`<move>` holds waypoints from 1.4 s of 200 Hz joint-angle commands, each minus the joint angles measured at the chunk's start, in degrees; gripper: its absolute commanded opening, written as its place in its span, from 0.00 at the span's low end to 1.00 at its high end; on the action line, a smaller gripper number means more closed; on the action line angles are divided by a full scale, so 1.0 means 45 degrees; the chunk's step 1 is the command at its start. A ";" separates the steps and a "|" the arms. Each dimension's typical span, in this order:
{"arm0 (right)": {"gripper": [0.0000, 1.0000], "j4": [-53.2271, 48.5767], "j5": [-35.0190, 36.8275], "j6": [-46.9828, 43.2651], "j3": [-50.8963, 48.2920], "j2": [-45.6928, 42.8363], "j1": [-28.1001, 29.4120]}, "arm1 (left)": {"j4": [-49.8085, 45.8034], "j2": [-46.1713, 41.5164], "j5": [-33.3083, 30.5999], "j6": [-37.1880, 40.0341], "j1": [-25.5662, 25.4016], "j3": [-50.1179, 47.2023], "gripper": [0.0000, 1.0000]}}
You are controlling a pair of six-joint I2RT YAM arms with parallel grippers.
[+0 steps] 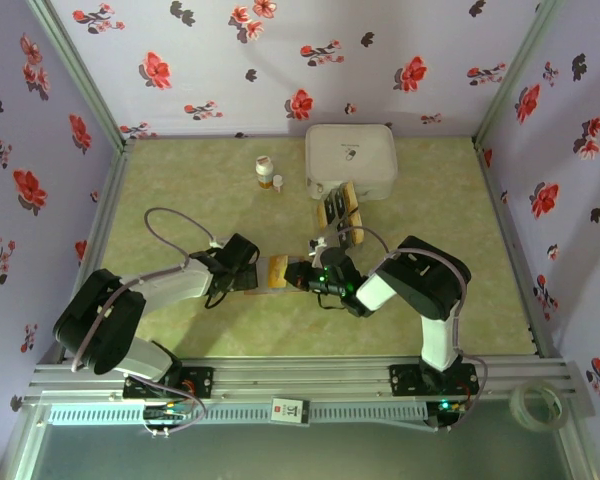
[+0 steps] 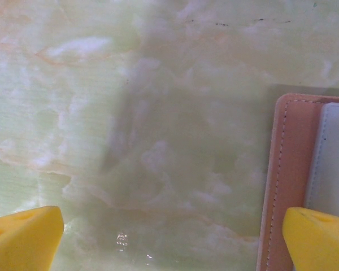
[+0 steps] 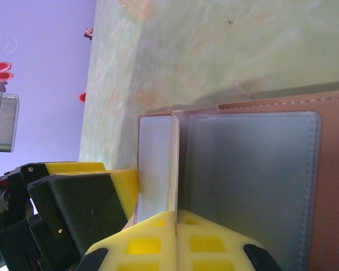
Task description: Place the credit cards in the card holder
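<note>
We find the green marbled tabletop (image 1: pixel 180 200) carrying a white rounded box (image 1: pixel 350 155) at its far side. The card holder (image 1: pixel 277 272) lies near the middle of the tabletop, between the two arms, opened with its grey inner side up. The credit cards (image 1: pixel 340 205), tan-gold and black, sit in a loose pile just in front of the box, well apart from the holder. We see none in a pocket. The right gripper (image 3: pixel 175 240) is fully closed, pinching a thin inner leaf of the holder and lifting it off the grey pocket. The left gripper (image 2: pixel 169 243) is spread wide and holds nothing. One yellow fingertip (image 2: pixel 319 237) hangs over the holder's stitched edge and the other sits over bare tabletop. Two small bottles (image 1: pixel 268 175) stand left of the box. In our judgement the chief risk is the narrow pinch: the leaf could slip out and the holder fall shut. The left gripper could also shove the holder sideways if it closes from here. With both grippers at the holder, neither is free to fetch a card.
</note>
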 commanded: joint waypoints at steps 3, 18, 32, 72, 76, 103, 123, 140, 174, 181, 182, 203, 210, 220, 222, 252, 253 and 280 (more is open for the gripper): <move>0.00 0.0208 0.0063 0.0112 -0.0289 0.0289 0.0114 | -0.0448 -0.0187 -0.0379 -0.0077 -0.0075 -0.0258 1.00; 0.03 0.0213 0.0074 0.0116 -0.0311 0.0315 0.0105 | -0.0438 -0.0187 -0.0368 -0.0101 -0.0076 -0.0254 1.00; 0.07 0.0218 0.0060 0.0147 -0.0316 0.0367 0.0103 | -0.0448 -0.0177 -0.0368 -0.0103 -0.0073 -0.0276 1.00; 0.15 0.0251 0.0051 0.0190 -0.0292 0.0445 0.0118 | -0.0433 -0.0187 -0.0379 -0.0104 -0.0075 -0.0273 1.00; 0.15 0.0248 0.0052 0.0176 -0.0292 0.0433 0.0122 | -0.0420 -0.0189 -0.0385 -0.0101 -0.0084 -0.0289 1.00; 0.19 0.0195 0.0069 0.0172 -0.0303 0.0467 0.0105 | -0.0416 -0.0196 -0.0382 -0.0125 -0.0092 -0.0275 1.00; 0.23 0.0103 0.0090 0.0127 -0.0320 0.0459 0.0110 | -0.0403 -0.0202 -0.0377 -0.0132 -0.0102 -0.0281 1.00; 0.25 0.0062 0.0136 0.0123 -0.0339 0.0448 0.0126 | -0.0399 -0.0196 -0.0373 -0.0134 -0.0098 -0.0297 1.00; 0.27 -0.0290 0.0337 -0.0023 -0.0409 0.0305 0.0111 | -0.0399 -0.0197 -0.0380 -0.0127 -0.0111 -0.0300 1.00; 0.27 -0.0410 0.0384 -0.0074 -0.0409 0.0283 0.0106 | -0.0388 -0.0216 -0.0373 -0.0120 -0.0118 -0.0330 1.00; 0.27 -0.0440 0.0378 -0.0078 -0.0409 0.0278 0.0114 | -0.0384 -0.0216 -0.0371 -0.0127 -0.0115 -0.0334 1.00; 0.27 -0.0838 0.0493 -0.0215 -0.0381 0.0187 0.0113 | -0.0381 -0.0217 -0.0378 -0.0134 -0.0112 -0.0337 1.00; 0.26 -0.0968 0.0525 -0.0256 -0.0356 0.0176 0.0113 | -0.0381 -0.0243 -0.0369 -0.0133 -0.0114 -0.0347 1.00; 0.26 -0.1252 0.0567 -0.0343 -0.0303 0.0143 0.0115 | -0.0364 -0.0222 -0.0368 -0.0125 -0.0115 -0.0357 1.00; 0.26 -0.1261 0.0567 -0.0350 -0.0297 0.0150 0.0109 | -0.0361 -0.0218 -0.0368 -0.0132 -0.0112 -0.0347 1.00; 0.22 -0.1706 0.0674 -0.0510 -0.0202 0.0132 0.0103 | -0.0360 -0.0216 -0.0378 -0.0125 -0.0113 -0.0375 1.00; 0.22 -0.1723 0.0679 -0.0521 -0.0188 0.0134 0.0103 | -0.0360 -0.0216 -0.0383 -0.0120 -0.0112 -0.0366 1.00; 0.15 -0.1949 0.0712 -0.0603 -0.0118 0.0129 0.0113 | -0.0342 -0.0217 -0.0368 -0.0129 -0.0112 -0.0360 1.00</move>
